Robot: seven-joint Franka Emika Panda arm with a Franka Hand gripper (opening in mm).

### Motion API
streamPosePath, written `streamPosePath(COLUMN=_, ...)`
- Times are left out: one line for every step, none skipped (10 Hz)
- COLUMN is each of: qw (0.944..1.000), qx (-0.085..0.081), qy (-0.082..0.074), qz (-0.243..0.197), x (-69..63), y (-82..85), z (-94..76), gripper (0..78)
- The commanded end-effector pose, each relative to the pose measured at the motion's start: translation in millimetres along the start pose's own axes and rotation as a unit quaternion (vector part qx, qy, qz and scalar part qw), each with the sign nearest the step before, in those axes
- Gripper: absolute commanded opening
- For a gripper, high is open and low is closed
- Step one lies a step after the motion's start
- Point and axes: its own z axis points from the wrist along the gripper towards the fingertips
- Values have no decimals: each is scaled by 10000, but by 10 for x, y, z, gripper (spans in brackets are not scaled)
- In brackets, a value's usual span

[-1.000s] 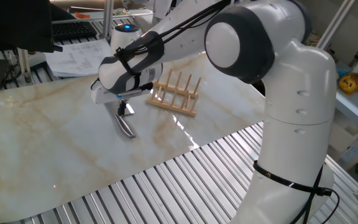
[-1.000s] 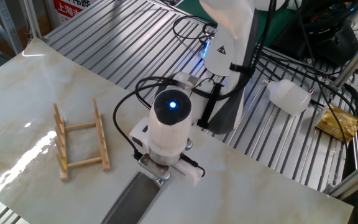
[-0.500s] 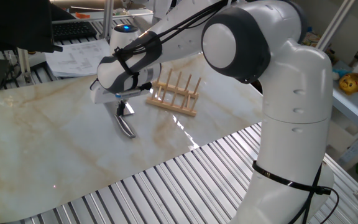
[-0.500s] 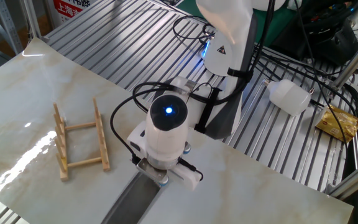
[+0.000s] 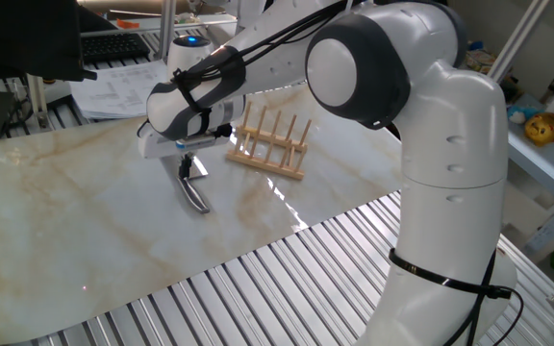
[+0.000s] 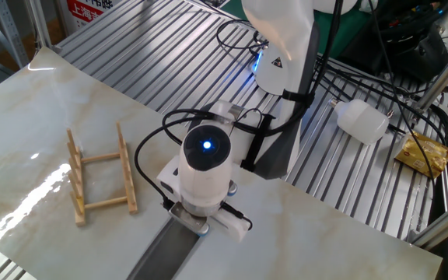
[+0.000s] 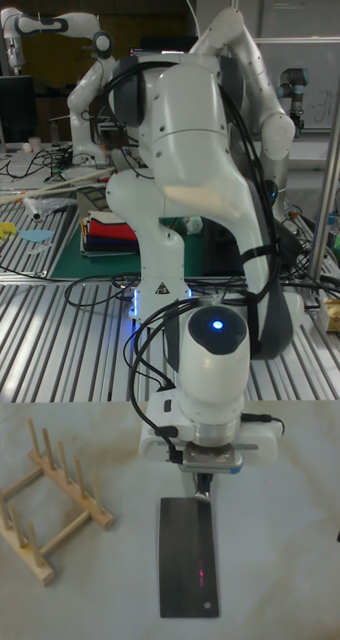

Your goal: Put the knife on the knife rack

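Observation:
The knife lies flat on the marble table. Its broad grey blade (image 7: 188,555) (image 6: 160,253) points away from the arm's base, and its shiny handle (image 5: 196,198) points toward it. My gripper (image 5: 189,169) (image 7: 202,484) hangs straight down over the spot where handle meets blade. Its fingers are together, and its state is closed. The hand hides that joint in the other fixed view and the tall view. The light-wood knife rack (image 5: 272,145) (image 6: 101,181) (image 7: 45,497) stands beside the gripper with nothing on it, about a hand's width away.
The marble sheet (image 5: 75,231) ends on ribbed metal slats (image 5: 258,288). Papers and a keyboard (image 5: 113,58) lie at the back. A white bottle (image 6: 362,120) and a yellow bag (image 6: 425,153) sit off the table. The arm's base and cables (image 6: 286,93) stand close behind.
The hand has drifted slightly sideways, away from the rack and along the knife. Knife and rack have not moved.

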Motion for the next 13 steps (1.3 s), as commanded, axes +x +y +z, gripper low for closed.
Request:
streamPosePath(qw=10000, qx=7, qy=17, qz=54, x=-13, y=5, z=-2, gripper=0)
streamPosePath(qw=10000, qx=-1, qy=21, qz=47, x=-13, y=5, z=-3, gripper=0)
streamPosePath(qw=10000, qx=-25, qy=35, qz=32, x=-13, y=5, z=-3, gripper=0)
streamPosePath(qw=10000, qx=-26, qy=36, qz=30, x=-13, y=5, z=-3, gripper=0)
streamPosePath(qw=10000, qx=-27, qy=36, qz=24, x=-13, y=5, z=-3, gripper=0)
streamPosePath(qw=10000, qx=-27, qy=36, qz=24, x=-13, y=5, z=-3, gripper=773)
streamPosePath(qw=10000, qx=-27, qy=36, qz=24, x=-13, y=5, z=-3, gripper=773)
streamPosePath(qw=10000, qx=-27, qy=36, qz=24, x=-13, y=5, z=-3, gripper=773)
streamPosePath(qw=10000, qx=-27, qy=36, qz=24, x=-13, y=5, z=-3, gripper=773)
streamPosePath(qw=10000, qx=-27, qy=36, qz=24, x=-13, y=5, z=-3, gripper=773)
streamPosePath(qw=10000, qx=-27, qy=36, qz=24, x=-13, y=5, z=-3, gripper=773)
streamPosePath(qw=10000, qx=-27, qy=36, qz=24, x=-13, y=5, z=-3, gripper=773)
streamPosePath(qw=10000, qx=-27, qy=36, qz=24, x=-13, y=5, z=-3, gripper=773)
